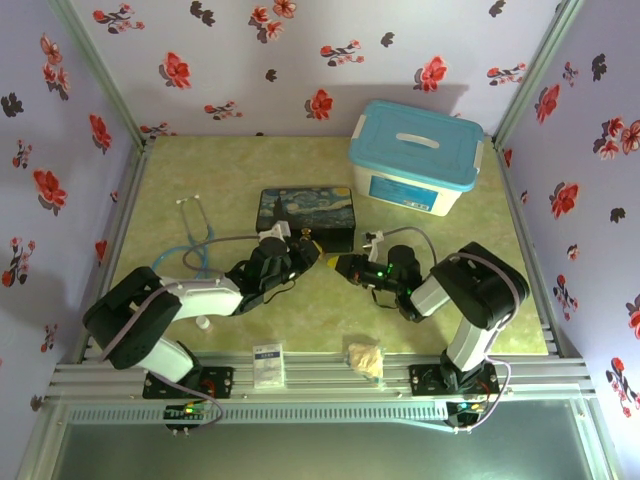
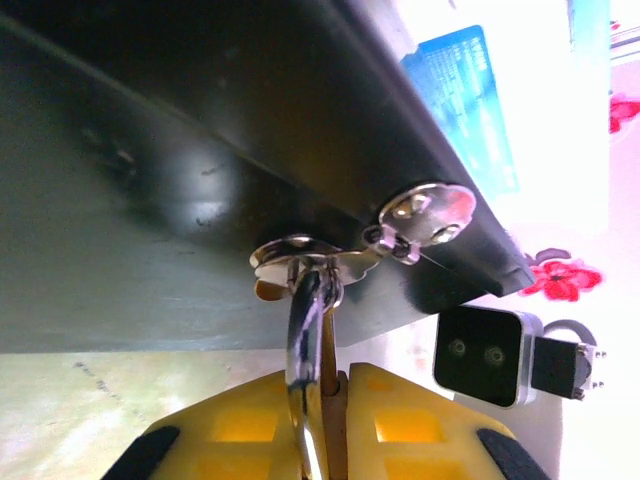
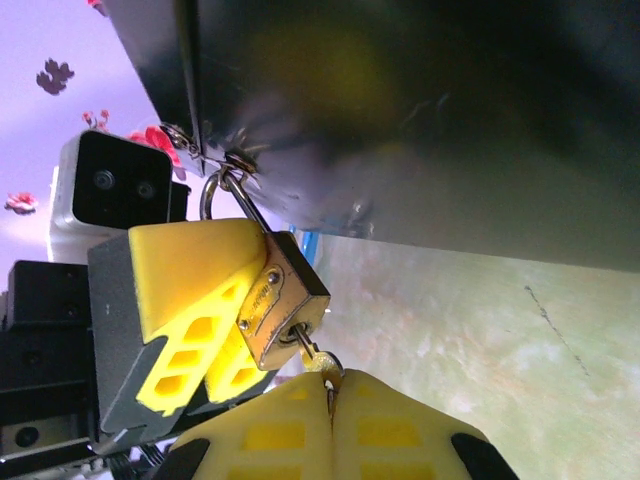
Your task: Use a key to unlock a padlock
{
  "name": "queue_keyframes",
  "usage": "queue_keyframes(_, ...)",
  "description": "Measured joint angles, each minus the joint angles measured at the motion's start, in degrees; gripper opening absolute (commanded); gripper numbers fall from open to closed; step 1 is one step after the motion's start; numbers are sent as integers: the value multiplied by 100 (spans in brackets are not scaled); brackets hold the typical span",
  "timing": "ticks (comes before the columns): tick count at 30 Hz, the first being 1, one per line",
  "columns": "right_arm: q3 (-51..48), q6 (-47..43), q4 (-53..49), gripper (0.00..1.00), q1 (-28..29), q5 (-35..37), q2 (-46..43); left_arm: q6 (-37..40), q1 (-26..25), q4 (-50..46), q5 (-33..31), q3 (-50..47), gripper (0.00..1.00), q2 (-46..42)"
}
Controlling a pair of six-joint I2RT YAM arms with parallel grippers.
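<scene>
The brass padlock (image 3: 280,300) hangs by its silver shackle (image 2: 305,320) from the metal hasp (image 2: 300,255) on the front of the dark painted box (image 1: 305,213). My left gripper (image 2: 335,385) is shut on the padlock, and its yellow fingers (image 3: 190,285) clamp the shackle from the side. The small key (image 3: 322,360) sits in the keyhole at the padlock's bottom. My right gripper (image 3: 330,385) is shut on the key's head. In the top view both grippers, left (image 1: 303,258) and right (image 1: 345,266), meet tip to tip just in front of the box.
A white bin with a blue lid (image 1: 418,160) stands at the back right. A stethoscope (image 1: 195,235) lies left of the box. A white bottle cap (image 1: 203,322), a small card (image 1: 268,365) and a crumpled beige lump (image 1: 365,358) lie near the front edge.
</scene>
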Motion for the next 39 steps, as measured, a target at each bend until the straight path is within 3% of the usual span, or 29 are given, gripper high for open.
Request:
queue_keyframes(20,55,463,-398,0,76,468,-254,-46,-96,439,-153,92,0,369)
queue_keyframes(33,55,2350,-575,0,-15,658,-247,-280,-166,1237,-308,7,0,855)
queue_keyframes(39,55,2557,-566,0,17,699,-247,-389,-175,1392,-332,-37,0,901)
